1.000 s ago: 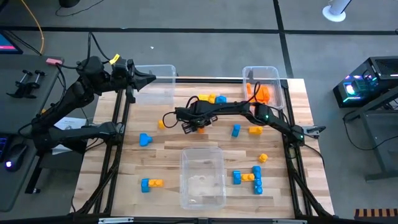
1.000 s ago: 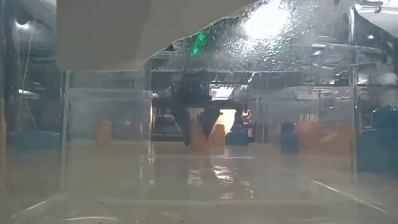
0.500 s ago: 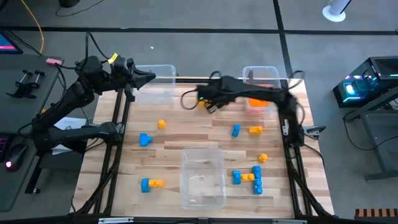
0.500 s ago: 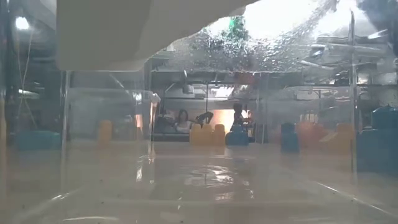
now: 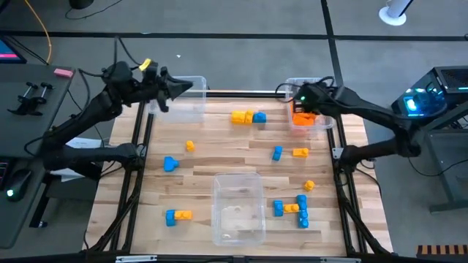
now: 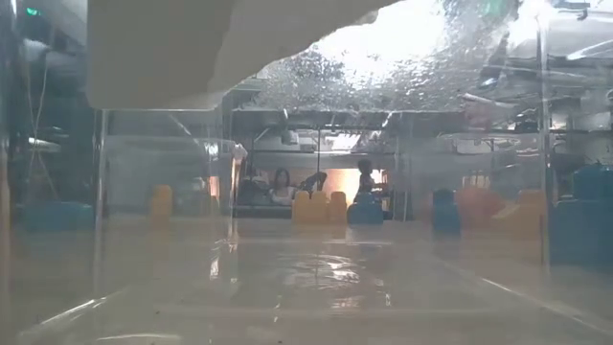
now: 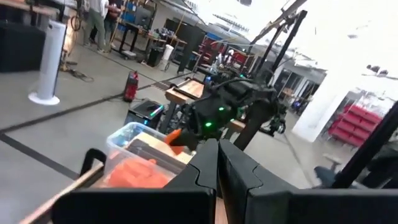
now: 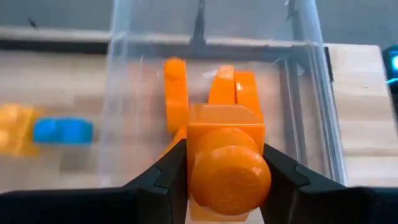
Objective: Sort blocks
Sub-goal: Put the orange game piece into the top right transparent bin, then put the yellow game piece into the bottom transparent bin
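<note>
In the high view my right gripper (image 5: 301, 104) hangs over the far-right clear bin (image 5: 327, 109), shut on an orange block (image 8: 227, 158). More orange blocks (image 8: 177, 93) lie on that bin's floor. Loose blocks lie on the table: a yellow-orange and blue row (image 5: 248, 116), a small orange one (image 5: 190, 146), blue ones (image 5: 170, 163) (image 5: 277, 153), a yellow-orange one (image 5: 300, 152), and a blue and orange cluster (image 5: 294, 208). My left gripper (image 5: 189, 88) is shut and touches nothing, raised by the far-left bin (image 5: 191, 108). My right gripper pinches the orange block by two opposite side faces (image 8: 194, 163), one finger (image 8: 168, 177) on each. A round stud of the block faces the wrist camera. The fingers point down from above toward the bin, and the block is lifted clear above the bin's floor.
A third clear bin (image 5: 238, 208) stands at the table's near middle and fills the low view's foreground. A blue and orange pair (image 5: 178, 215) lies near the near-left corner, an orange block (image 5: 309, 185) on the right. Bare wood lies at the table's middle.
My right gripper took an orange block from the table's middle, lifted it clear and carried it fast toward the far right, ending over the far-right bin. My left gripper shifted slightly toward the right by the far-left bin.
</note>
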Motion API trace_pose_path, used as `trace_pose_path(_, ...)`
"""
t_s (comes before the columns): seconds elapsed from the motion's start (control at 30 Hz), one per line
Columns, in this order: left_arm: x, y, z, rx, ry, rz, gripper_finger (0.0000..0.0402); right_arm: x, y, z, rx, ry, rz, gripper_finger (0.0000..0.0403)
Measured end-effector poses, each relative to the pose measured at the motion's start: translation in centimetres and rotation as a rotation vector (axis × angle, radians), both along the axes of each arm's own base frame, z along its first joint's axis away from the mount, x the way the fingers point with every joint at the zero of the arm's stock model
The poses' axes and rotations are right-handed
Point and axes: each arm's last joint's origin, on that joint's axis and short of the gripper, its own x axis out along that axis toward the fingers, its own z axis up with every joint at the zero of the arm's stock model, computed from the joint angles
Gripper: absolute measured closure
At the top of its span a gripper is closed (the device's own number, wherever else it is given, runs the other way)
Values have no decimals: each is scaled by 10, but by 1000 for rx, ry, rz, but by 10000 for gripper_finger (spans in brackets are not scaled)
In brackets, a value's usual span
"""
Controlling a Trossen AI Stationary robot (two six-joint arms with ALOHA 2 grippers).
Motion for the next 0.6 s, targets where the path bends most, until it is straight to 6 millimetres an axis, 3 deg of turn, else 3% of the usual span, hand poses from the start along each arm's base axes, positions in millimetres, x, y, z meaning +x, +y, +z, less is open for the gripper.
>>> trace_pose_path(0.17, 36, 6, -10, -94, -24, -68, 402, -15, -12, -17, -10, -6, -29, 269)
trace_pose_path(0.3, 64, 1, -20, -143, -21, -144, 401, -19, -18, -20, 2, 28, 19, 178)
trace_pose_path(0.43, 81, -7, -23, -141, -51, -205, 401, -17, -23, -5, -13, 30, 138, 88)
trace_pose_path(0.6, 86, -13, -17, -119, -130, -239, 402, -13, -23, 26, -48, -33, 279, 52)
